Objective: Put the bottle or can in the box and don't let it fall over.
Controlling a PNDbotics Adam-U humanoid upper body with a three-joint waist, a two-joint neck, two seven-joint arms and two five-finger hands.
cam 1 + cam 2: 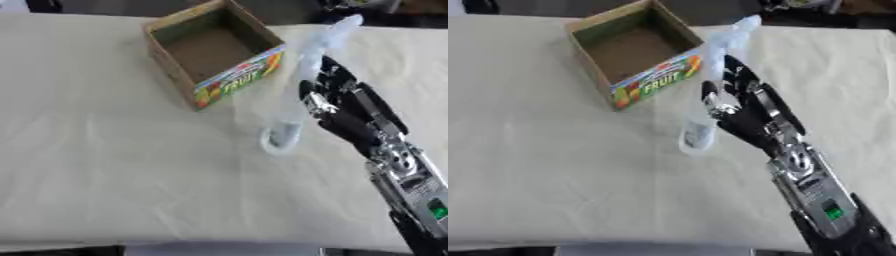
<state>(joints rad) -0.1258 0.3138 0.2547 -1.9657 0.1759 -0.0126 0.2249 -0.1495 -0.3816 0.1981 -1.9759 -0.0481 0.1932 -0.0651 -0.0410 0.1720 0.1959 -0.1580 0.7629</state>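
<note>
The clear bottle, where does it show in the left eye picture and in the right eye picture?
Left eye view: the clear bottle runs from right of centre up toward the top, beside the right hand.
Right eye view: the bottle sits nearer the middle, just left of the hand.
Shared landmark: the cardboard box printed FRUIT, up and left of the bottle in both.

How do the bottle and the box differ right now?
The bottle is clear and slim; the box is brown cardboard with a colourful fruit print, and wider. The bottle is upright, with the right hand at it; the box sits flat and nothing touches it. The bottle is outside the box, just right of it; the box is open-topped and empty. Both are over the cloth-covered table.
</note>
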